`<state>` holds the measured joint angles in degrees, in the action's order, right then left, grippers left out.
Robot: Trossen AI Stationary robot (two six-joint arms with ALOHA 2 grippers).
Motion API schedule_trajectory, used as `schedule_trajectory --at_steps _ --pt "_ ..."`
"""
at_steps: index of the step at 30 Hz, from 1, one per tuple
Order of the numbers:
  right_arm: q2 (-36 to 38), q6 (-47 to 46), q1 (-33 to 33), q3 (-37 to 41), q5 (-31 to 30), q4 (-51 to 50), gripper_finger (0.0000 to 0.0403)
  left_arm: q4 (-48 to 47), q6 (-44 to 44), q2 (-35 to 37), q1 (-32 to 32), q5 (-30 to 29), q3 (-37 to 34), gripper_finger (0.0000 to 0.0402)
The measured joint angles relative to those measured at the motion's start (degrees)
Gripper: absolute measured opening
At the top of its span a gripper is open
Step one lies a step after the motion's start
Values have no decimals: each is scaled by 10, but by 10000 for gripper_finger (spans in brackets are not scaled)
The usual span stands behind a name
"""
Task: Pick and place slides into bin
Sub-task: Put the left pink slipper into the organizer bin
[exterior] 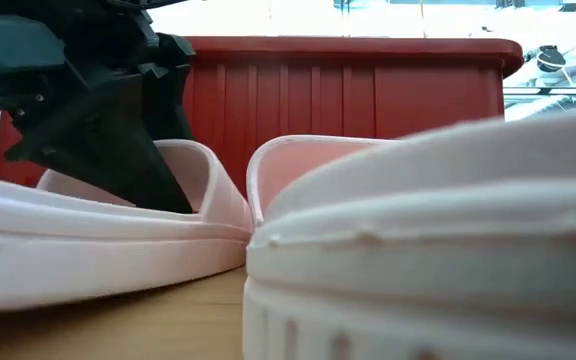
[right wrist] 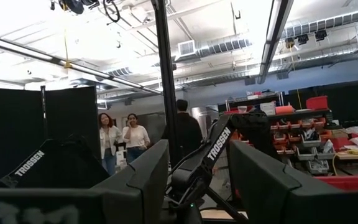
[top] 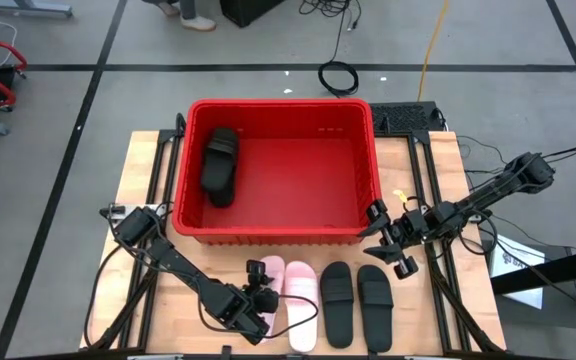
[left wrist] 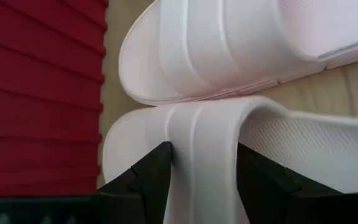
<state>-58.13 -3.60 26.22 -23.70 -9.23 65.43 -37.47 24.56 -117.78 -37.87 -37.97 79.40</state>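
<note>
Left gripper (left wrist: 201, 171) astride ribbed pink slide (left wrist: 204, 134)

even overhead light fills my table (top: 138, 200) view, with only soft, short shadows. at table height the nearest pink slide (exterior: 438, 250) is a blurred mass, and the ceiling behind the red bin (exterior: 368, 90) blows out white. from my right wrist, bright ceiling lights flare above dark panels.

The left gripper (left wrist: 202, 177) had its two dark fingers (left wrist: 149, 180) either side of a pale pink slide's strap (left wrist: 201, 134), second pink slide (left wrist: 229, 46) touching alongside, red bin wall (left wrist: 36, 93) just beside both.
</note>
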Motion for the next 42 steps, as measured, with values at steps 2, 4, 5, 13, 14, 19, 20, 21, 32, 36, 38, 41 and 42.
schedule_trajectory --at_steps 2,4,5,13,14,19,20,21,32,36,38,41,42 --pt "0 0 0 0 0 -1 164 0 0 0 0 -1 0 172" --pt "0 0 0 0 0 -1 164 0 0 0 0 -4 0 172" --pt "0 0 0 0 0 -1 164 0 0 0 0 -8 0 172" --pt "0 0 0 0 0 -1 164 -1 0 -1 0 -27 0 169" --pt "0 0 0 0 0 -1 164 -1 0 -1 0 -29 -1 164" --pt "0 0 0 0 0 -1 164 -2 0 -2 4 -30 -1 105" --pt "0 0 0 0 0 -1 164 -2 0 -2 4 -29 -1 91" --pt "0 0 0 0 0 -1 164 -2 0 -2 6 -26 -1 76" --pt "0 0 0 0 0 -1 164 -2 -9 0 8 -24 -1 13" --pt "0 0 0 0 0 -1 164 -2 -12 1 7 -24 -1 9" --pt "0 0 0 0 0 -1 164 -2 -14 2 7 -22 -1 4" --pt "0 0 0 0 0 -1 164 -1 -14 14 7 -14 -1 9" --pt "0 2 0 0 0 -1 164 1 -14 20 7 -11 -1 10"
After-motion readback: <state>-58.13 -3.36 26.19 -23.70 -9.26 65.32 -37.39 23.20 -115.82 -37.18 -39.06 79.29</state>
